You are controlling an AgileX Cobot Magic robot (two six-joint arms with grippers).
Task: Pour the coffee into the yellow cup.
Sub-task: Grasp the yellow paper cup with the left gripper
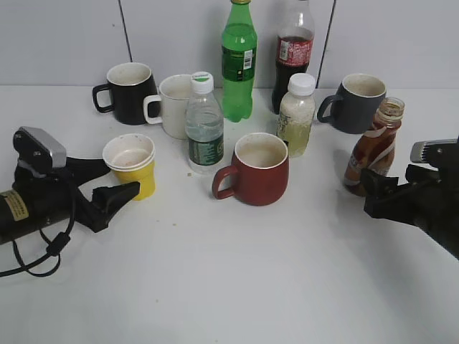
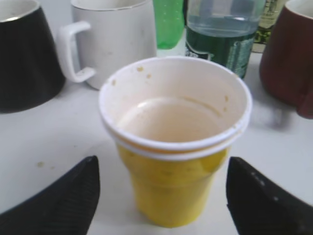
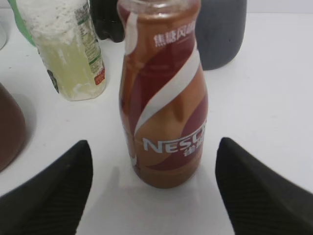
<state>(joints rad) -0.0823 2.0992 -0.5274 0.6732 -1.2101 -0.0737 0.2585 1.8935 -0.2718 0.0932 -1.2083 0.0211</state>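
Coffee bottle (image 3: 164, 98) stands uncapped between the spread right gripper (image 3: 154, 191) fingers; yellow cup (image 2: 175, 142) likewise inside the wide-apart left gripper (image 2: 159, 196), untouched.

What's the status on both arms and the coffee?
Left gripper open around yellow cup. Right gripper open around uncapped coffee bottle, not touching. Red mug between them.

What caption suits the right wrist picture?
Open right gripper straddles the uncapped coffee bottle, not yet touching it.
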